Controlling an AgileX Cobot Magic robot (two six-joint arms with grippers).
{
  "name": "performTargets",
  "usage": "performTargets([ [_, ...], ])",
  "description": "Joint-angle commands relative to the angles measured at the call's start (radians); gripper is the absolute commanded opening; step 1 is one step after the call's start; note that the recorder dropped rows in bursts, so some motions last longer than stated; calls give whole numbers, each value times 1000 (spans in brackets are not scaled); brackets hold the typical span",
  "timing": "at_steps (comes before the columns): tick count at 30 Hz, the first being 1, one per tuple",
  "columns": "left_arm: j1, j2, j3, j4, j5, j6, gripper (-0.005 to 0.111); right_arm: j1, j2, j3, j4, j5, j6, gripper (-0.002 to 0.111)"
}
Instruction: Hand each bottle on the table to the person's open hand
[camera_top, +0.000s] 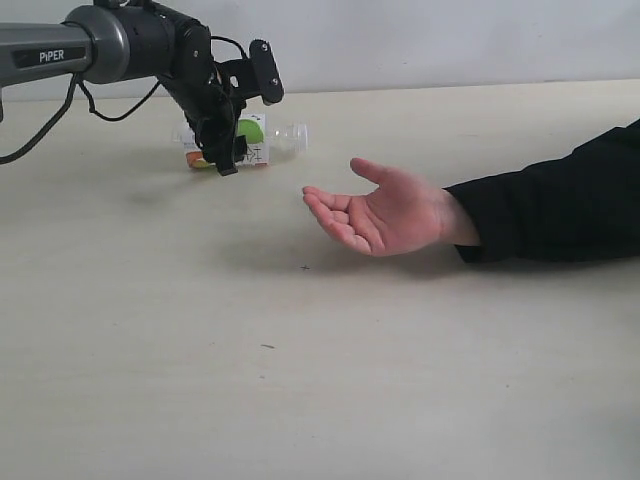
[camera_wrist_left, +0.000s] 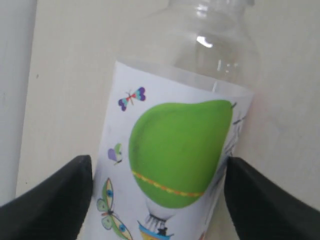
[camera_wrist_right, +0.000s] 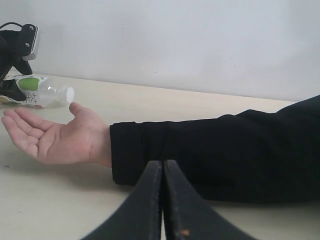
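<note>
**Left arm over last visible bottle; palm waiting**

One bottle (camera_top: 268, 138) is in view. It lies on its side on the table (camera_top: 300, 390), at about 10 o'clock from the hand (camera_top: 388, 212), with its white cap pointing to 3 o'clock. No other bottles can be seen.

The left gripper (camera_top: 224, 160) is down over the labelled body. Its fingers are spread wide, one on each side of the green-fruit label, which is the stance for a grasp across the width. I cannot tell whether either pad is touching the plastic. In my judgement the bottle is not yet gripped.

One hand is present, palm up with fingers loosely spread, held low over the table and well clear of the bottle. It appears placed to receive the bottle after a short carry.

The right gripper (camera_wrist_right: 163, 168) is near the black sleeve, its fingers pressed together and holding nothing. It has no part in this pick.

Count: one bottle, one hand, two grippers.
</note>
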Motion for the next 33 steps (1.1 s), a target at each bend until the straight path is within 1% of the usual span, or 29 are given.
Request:
performTargets([
  [1, 1, 3, -4, -10, 4, -10, 69, -3, -6, 5, 1, -5, -4, 0],
  [11, 1, 3, -4, -2, -12, 17, 69, -3, -6, 5, 1, -5, -4, 0],
  [15, 1, 3, -4, -2, 12, -9, 69, -3, -6, 5, 1, -5, -4, 0],
  [16, 1, 3, -4, -2, 20, -11, 71, -3, -6, 5, 1, -5, -4, 0],
  [19, 1, 3, -4, -2, 33, -11, 84, -3, -6, 5, 1, -5, -4, 0],
  [21, 1, 1, -4, -2, 33, -11, 88, -3, -6, 5, 1, -5, -4, 0],
  [33, 1, 1, -4, -2, -41, -11, 88, -3, -6, 5, 1, -5, -4, 0],
])
